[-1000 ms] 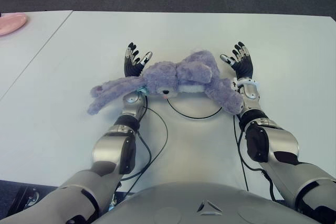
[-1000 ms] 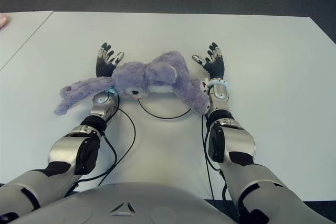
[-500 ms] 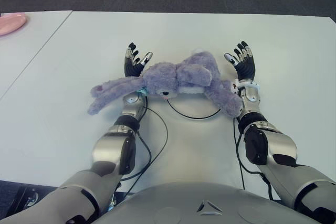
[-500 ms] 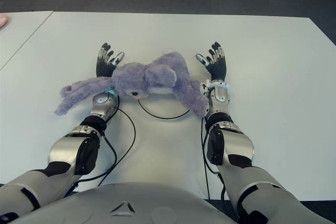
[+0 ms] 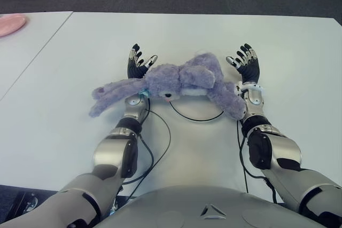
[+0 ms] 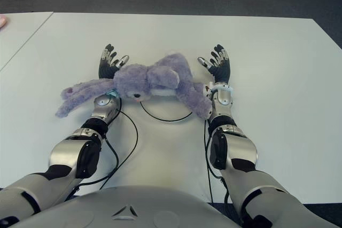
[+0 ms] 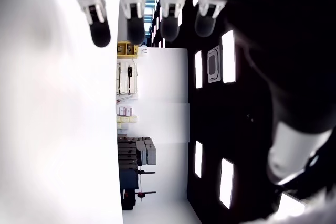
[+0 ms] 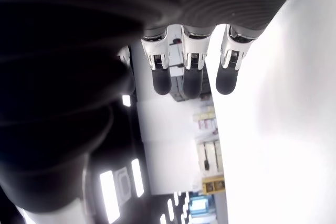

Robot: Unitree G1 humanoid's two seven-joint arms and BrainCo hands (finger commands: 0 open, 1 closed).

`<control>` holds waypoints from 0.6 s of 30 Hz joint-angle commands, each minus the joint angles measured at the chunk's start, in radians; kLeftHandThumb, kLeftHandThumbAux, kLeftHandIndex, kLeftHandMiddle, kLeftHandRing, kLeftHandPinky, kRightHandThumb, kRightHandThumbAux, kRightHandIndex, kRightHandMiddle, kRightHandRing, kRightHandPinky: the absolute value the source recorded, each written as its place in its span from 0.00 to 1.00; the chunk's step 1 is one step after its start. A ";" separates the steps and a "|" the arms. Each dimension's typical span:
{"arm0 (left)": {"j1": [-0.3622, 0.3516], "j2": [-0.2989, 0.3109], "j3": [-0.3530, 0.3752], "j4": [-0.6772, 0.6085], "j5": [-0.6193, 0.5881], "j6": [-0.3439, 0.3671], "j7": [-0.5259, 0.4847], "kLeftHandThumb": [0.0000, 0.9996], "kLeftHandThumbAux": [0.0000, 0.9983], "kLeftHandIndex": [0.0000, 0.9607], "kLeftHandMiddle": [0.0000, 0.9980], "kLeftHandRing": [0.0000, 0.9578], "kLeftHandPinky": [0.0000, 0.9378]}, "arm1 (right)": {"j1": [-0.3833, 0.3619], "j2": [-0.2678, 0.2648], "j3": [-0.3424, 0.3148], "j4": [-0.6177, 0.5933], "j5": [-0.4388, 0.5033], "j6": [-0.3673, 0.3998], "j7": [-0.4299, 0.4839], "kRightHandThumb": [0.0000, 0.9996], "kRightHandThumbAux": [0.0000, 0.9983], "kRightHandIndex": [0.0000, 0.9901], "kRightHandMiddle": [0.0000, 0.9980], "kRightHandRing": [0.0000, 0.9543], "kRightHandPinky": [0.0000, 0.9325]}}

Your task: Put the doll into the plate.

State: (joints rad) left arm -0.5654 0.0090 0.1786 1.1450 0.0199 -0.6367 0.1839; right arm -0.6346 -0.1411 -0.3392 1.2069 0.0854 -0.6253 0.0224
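- Looking down from my head, the doll (image 5: pixel 179 81), a purple plush animal, lies across both my forearms, between my left robot hand (image 5: pixel 138 63) and my right robot hand (image 5: pixel 246 63).
- Its long axis runs crosswise, about parallel to the near edge of the table (image 5: pixel 299 46). The long limp limbs trail past my left wrist toward the left edge; one thicker limb lies over my right wrist.
- Both robot hands have their palms facing each other with the fingers spread, and they grip nothing. The doll is only carried on my wrists and forearms, not held by any finger.
- The head of the doll sits nearer to my left robot hand, so I judge the weight is more on that side. The right robot hand stands a little apart from the body.
- A thin dark ring (image 5: pixel 196 116) shows on the table under the doll; I cannot tell if this is the rim of the plate. A pink dish (image 5: pixel 12 24) shows at the far left corner, well apart from the doll.
- My wrist views show only open fingertips against the room and ceiling lights. They confirm the empty hands, but the doll does not clearly show there; only the eye views give its position.
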 commanded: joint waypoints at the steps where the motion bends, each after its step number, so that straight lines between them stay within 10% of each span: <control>1: 0.301 -0.003 -0.001 0.166 0.011 0.044 -0.034 0.00 0.72 0.06 0.07 0.09 0.14 | 0.290 0.112 0.020 0.123 -0.036 0.000 -0.119 0.07 0.89 0.13 0.14 0.14 0.20; 18: 0.298 -0.005 0.005 0.166 0.006 0.047 -0.022 0.00 0.78 0.06 0.07 0.09 0.15 | 0.285 0.102 0.053 0.131 -0.080 0.036 -0.188 0.06 0.93 0.14 0.15 0.17 0.21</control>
State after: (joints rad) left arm -0.5645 0.0113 0.1790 1.1450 0.0195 -0.6363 0.1839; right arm -0.6292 -0.1374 -0.2926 1.2056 0.0149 -0.6412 -0.1338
